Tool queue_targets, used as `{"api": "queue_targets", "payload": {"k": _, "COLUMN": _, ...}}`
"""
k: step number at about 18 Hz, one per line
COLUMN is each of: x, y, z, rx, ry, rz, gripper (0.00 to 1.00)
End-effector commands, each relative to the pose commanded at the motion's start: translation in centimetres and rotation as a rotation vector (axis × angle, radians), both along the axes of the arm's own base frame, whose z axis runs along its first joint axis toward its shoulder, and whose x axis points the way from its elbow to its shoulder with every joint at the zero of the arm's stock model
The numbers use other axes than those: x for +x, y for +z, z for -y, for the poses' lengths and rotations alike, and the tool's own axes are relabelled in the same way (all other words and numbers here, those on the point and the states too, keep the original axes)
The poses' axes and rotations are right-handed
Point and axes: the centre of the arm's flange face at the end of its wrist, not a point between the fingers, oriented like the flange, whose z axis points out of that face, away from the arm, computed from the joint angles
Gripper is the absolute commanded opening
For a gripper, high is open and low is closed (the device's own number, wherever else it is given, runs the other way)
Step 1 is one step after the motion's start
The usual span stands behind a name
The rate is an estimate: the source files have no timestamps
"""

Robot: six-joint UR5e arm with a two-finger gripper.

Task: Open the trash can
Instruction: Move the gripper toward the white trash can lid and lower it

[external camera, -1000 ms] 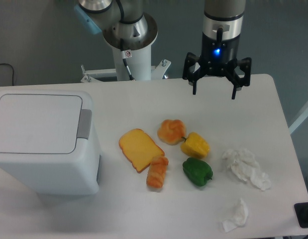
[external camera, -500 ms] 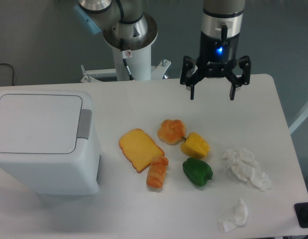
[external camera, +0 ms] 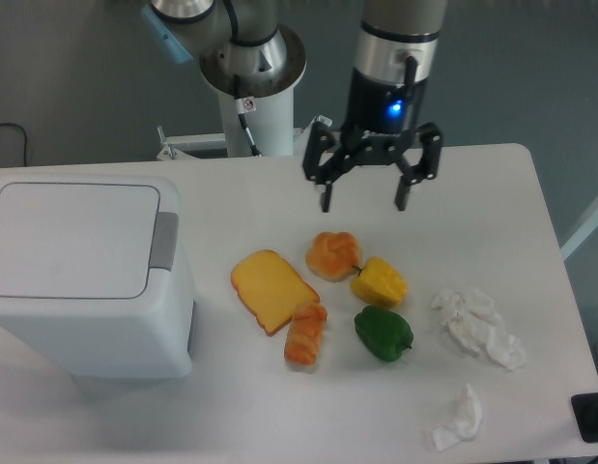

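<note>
In the fixed camera view, the trash can (external camera: 86,275) sits at about 9 o'clock on the tabletop (external camera: 231,416), its flat lid (external camera: 71,240) shut and level. The grey push tab (external camera: 164,240) lies along the lid's right edge, facing the food. The gripper (external camera: 362,198) hangs at about 12 o'clock, above the far part of the tabletop, with its fingers spread wide and nothing between them; it is well apart from the trash can.

Toward the centre lie a slice of bread (external camera: 270,289), a round bun (external camera: 333,255), a croissant (external camera: 305,335), a yellow pepper (external camera: 379,282) and a green pepper (external camera: 383,333). Crumpled tissues (external camera: 477,325) rest at about 4 o'clock.

The trash can looks like stiff, smooth plastic, probably light and hollow, so a sideways shove could slide it across the tabletop. Its broad rounded body offers nothing the fingers can span. The tab is the likely place to act: a downward press on it should release the hinged lid. Failing that, a fingertip hooked under the lid's right edge beside the tab might lift it. The smooth surface may let a fingertip slip.
</note>
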Motion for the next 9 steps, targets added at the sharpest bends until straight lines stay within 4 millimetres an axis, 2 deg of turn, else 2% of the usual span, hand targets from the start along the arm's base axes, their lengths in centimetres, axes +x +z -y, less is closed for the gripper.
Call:
{"api": "queue_targets", "payload": {"k": 6, "x": 0.5, "y": 0.0, "z": -1.4, "rx": 0.047, "ry": 0.108, "rz": 0.066, "gripper": 1.00}}
{"api": "queue_targets", "payload": {"k": 9, "x": 1.0, "y": -0.1, "z": -1.8, "rx": 0.046, "ry": 0.108, "rz": 0.075, "gripper": 1.00}}
